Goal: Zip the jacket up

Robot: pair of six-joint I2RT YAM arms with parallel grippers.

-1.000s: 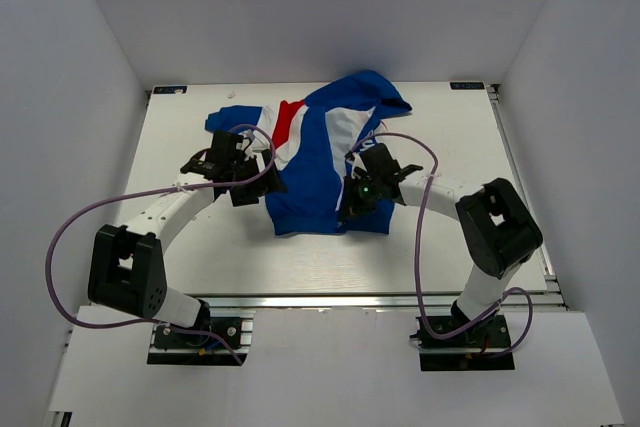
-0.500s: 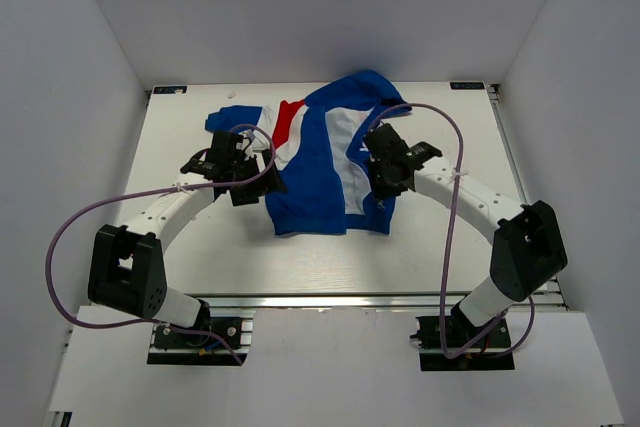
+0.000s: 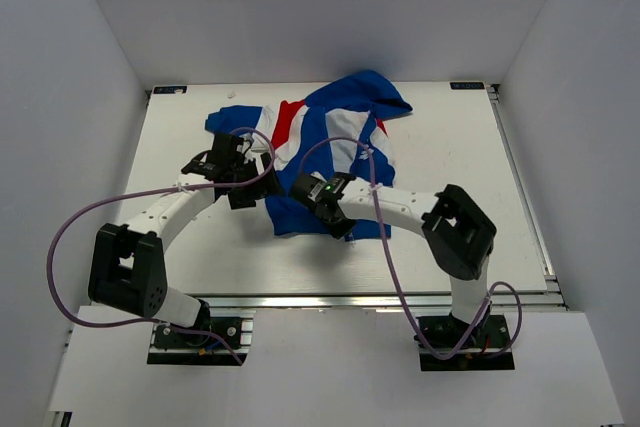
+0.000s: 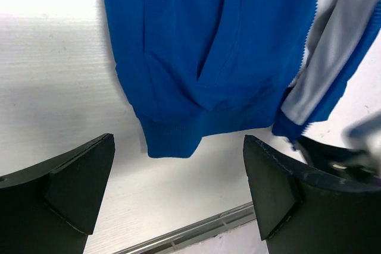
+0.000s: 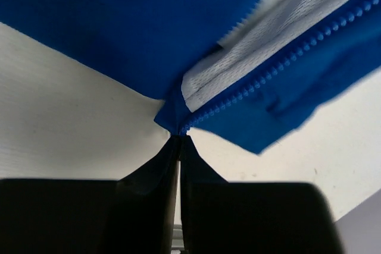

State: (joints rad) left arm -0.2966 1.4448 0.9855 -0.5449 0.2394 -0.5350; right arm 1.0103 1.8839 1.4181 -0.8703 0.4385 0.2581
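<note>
The jacket (image 3: pixel 335 142) lies unzipped at mid-counter (image 3: pixel 450 157). The right tool (image 5: pixel 178 142), pressed together, pinches only the hem corner (image 5: pixel 172 114) below the zipper teeth (image 5: pixel 280 57); a pull could slip it free. The left tool (image 4: pixel 178 150) hangs spread over the hem, pinning nothing.

Right arm's the only mover: its pinched-shut gripper (image 5: pixel 178 141) swings from near the centre, briefly higher and to the right, back down to lower centre of the top view, and the jacket (image 3: pixel 318 142) bottom-right corner barely shifts.
</note>
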